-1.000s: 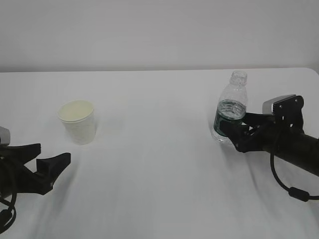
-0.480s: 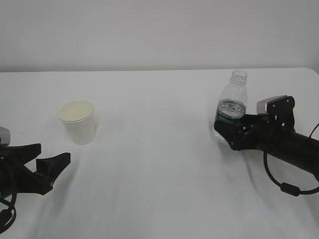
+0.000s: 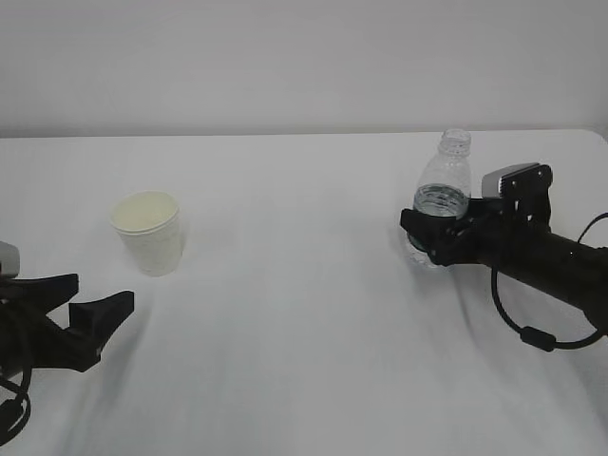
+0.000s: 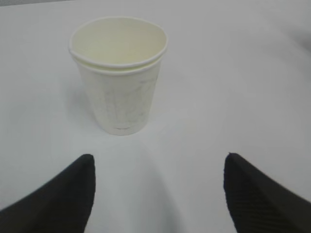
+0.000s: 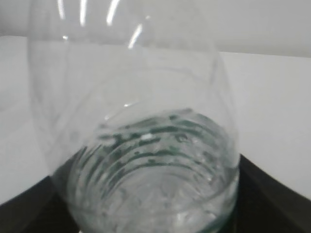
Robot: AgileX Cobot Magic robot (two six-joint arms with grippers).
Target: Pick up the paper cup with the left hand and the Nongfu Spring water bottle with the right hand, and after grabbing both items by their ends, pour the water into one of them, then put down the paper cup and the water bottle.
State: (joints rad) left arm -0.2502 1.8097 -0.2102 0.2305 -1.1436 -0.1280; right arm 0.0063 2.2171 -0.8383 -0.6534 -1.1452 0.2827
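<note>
My right end effector brackets the bottle, grip uncertain; my left end effector gapes before the cup.

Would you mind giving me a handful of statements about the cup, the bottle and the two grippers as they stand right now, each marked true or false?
1. The paper cup stands upright on the table. True.
2. The left hand grips the cup. False: its open fingers sit short of the cup, with bare table between.
3. The Nongfu Spring water bottle has no cap on. True.
4. The bottle lies on its side. False: it stands upright.
5. The right hand is at the bottle's lower part, its fingers either side of it. True.
6. The cup is filled with water. False: its inside looks dry; the water is in the bottle.
</note>
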